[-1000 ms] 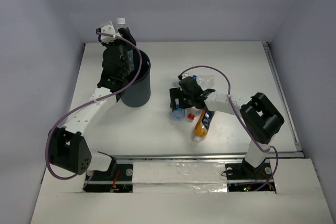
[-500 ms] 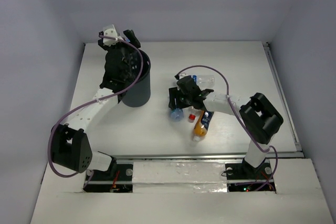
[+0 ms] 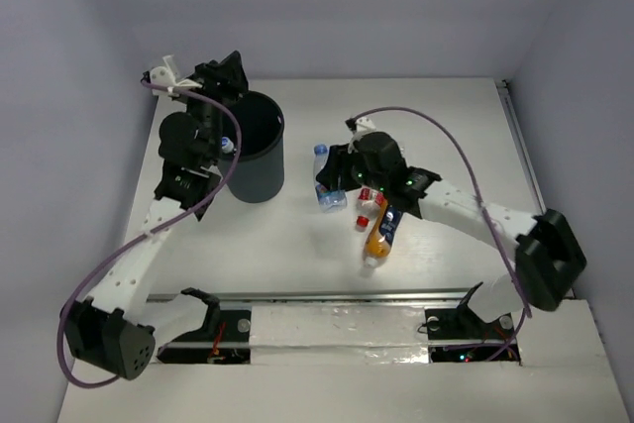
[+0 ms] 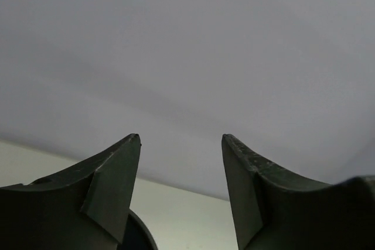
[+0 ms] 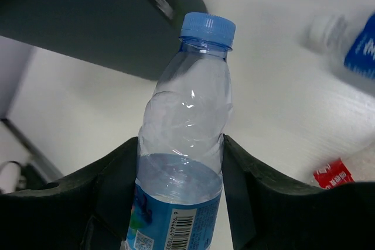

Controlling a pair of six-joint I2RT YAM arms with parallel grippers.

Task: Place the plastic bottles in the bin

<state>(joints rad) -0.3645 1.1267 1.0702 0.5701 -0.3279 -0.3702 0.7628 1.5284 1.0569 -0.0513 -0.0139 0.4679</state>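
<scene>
The bin (image 3: pixel 260 170) is seen standing upright on the left part of the table (image 3: pixel 446 126). A bottle's blue-and-white end shows inside it, by the left rim. The left gripper (image 4: pixel 180 191) is held above the bin's far rim, its jaws spread with nothing between them.

A clear bottle with a blue cap (image 5: pixel 187 115), part filled with water, is pinched at its waist by the right gripper (image 5: pixel 180 162), just right of the bin and outside it.

The red-labelled bottle (image 3: pixel 369 202) and the orange bottle (image 3: pixel 379 235) are left lying on the table beside the right gripper. A second blue-labelled bottle (image 5: pixel 357 48) is seen, blurred, lying on the table in the right wrist view.
</scene>
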